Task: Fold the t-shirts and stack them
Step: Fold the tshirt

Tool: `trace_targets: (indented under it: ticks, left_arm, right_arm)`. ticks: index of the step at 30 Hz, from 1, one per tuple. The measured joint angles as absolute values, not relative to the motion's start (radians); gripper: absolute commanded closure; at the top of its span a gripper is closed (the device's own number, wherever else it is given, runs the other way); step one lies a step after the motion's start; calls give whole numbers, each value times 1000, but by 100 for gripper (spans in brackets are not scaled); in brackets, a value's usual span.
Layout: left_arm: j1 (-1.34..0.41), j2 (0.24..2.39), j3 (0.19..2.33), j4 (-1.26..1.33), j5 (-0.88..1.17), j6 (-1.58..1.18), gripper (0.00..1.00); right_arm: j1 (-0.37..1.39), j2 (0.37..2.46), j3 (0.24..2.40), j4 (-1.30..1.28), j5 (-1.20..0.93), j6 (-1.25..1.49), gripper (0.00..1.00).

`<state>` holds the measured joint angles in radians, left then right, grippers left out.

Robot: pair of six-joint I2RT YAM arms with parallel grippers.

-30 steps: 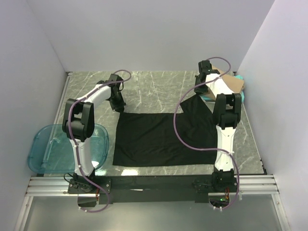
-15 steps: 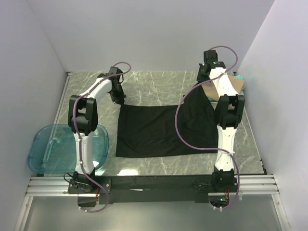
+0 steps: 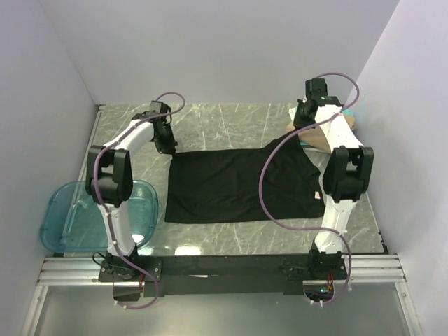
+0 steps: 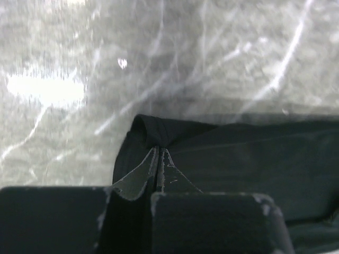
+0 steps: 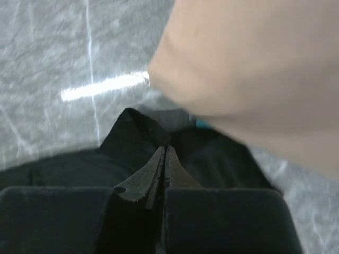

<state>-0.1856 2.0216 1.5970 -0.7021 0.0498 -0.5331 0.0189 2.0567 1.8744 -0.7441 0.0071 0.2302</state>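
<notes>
Black shirt [image 3: 238,185] spread across table centre. Left gripper [image 4: 159,154] pinched tight on its 10 o'clock corner. Right gripper [image 5: 164,152] pinched tight on its 2 o'clock corner, just beside tan shirt [image 5: 249,69]. Teal shirt [image 5: 201,124] sliver at tan shirt's edge. Tub [image 3: 70,217] at 8 o'clock.

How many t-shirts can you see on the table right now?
3: the black shirt spread mid-table, the tan shirt at the far right, and the teal shirt, only a sliver showing under the tan one. More could be hidden beneath that pile.
</notes>
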Motion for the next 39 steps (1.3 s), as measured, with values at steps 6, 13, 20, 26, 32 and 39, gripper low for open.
trace_targets:
  ticks: [6,13,20,26,32,39]
  left_arm:
    - [-196,1904,1489,-651,74,-515,100]
    - [-217,1857,1409,-635,81,-500,100]
    - [-246,1813,1336,-671,31,-502,100]
    - [-246,1728,1288,-689,-6,-530,99]
    - [-250,1650,1219,-694,-8,-563,100]
    - [-281,1605,1150,-701,-6,-596,99]
  right_arm:
    - [19,1899,1740,-736,11,248,100]
    - [19,1779,1512,-726,21,269,100]
    - [19,1657,1330,-735,39,280,100]
    - [19,1565,1260,-736,63,297,100]
    - [19,1504,1201,-751,73,318,100]
    - [19,1451,1146,-780,84,324,100]
